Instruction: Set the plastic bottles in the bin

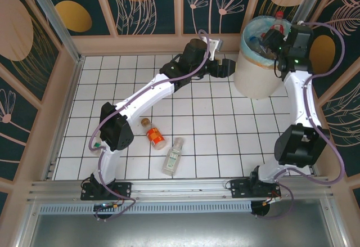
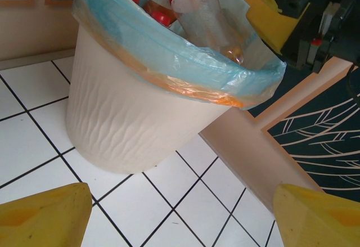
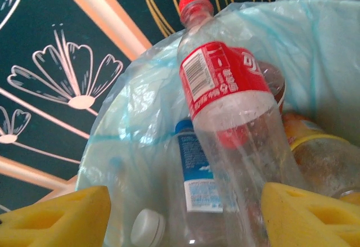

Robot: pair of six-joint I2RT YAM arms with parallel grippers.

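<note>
Right gripper [image 3: 185,202], spread over the cream-white round bin [image 1: 253,81] at two o'clock, leaves the red-labelled clear plastic bottle [image 3: 225,84] leaning inside; left gripper [image 2: 180,202] spread.

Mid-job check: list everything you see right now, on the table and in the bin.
bin: one, cream-white with teal liner, far right of table
red-labelled bottle: one, clear, red cap, in bin
blue-labelled bottle: one, clear, in bin
orange bottle: one, in bin
orange-labelled bottle: one, on table, near front
green-labelled bottle: one, clear, beside it
table: one, white tiles
left gripper: open, beside bin
right gripper: open, over bin
</note>
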